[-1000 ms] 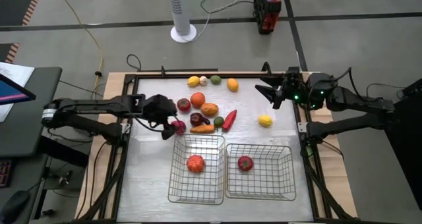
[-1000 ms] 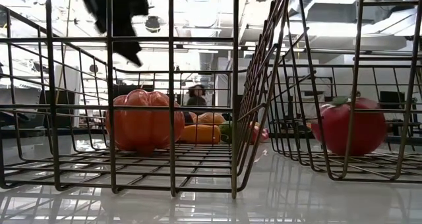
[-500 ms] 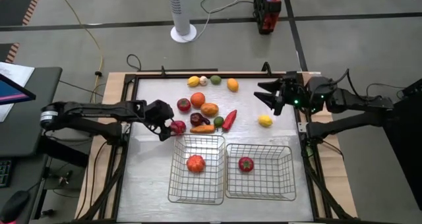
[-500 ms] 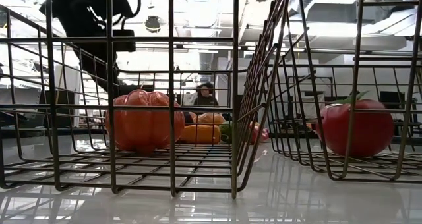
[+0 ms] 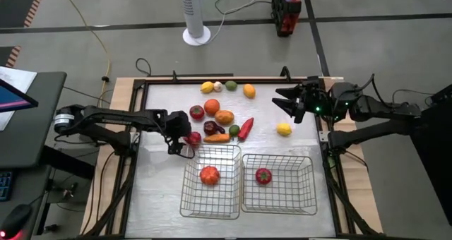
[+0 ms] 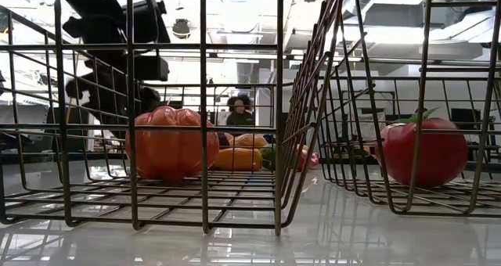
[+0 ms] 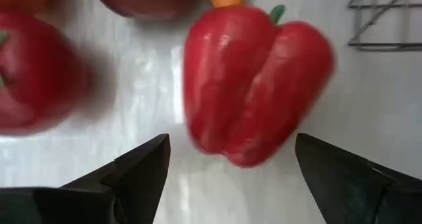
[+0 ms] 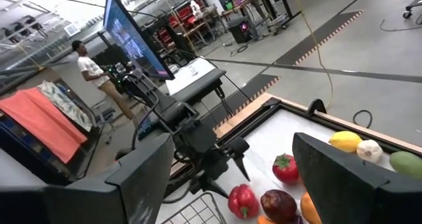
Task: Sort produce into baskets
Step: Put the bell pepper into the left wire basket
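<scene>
A red bell pepper (image 5: pixel 193 138) lies on its side on the table just beyond the left basket (image 5: pixel 210 198). My left gripper (image 5: pixel 179 136) is low over it and open. Its two fingers stand on either side of the pepper (image 7: pixel 254 85) without touching it. My right gripper (image 5: pixel 286 102) is open and empty above the table's far right, beyond a lemon (image 5: pixel 284 129). The left wire basket holds an orange-red ribbed fruit (image 5: pixel 209 174). The right basket (image 5: pixel 277 198) holds a red tomato (image 5: pixel 263 175).
Loose produce lies at the far middle: a red tomato (image 5: pixel 197 112), an orange (image 5: pixel 212 106), a dark purple piece (image 5: pixel 212 127), a carrot (image 5: pixel 217 137), a long red pepper (image 5: pixel 245 128) and a whitish bulb (image 5: pixel 218 86). A person (image 6: pixel 239 113) stands in the room beyond the table.
My left gripper has come down and toward the table's near edge, onto the red bell pepper, staying open. The pepper has kept its place.
</scene>
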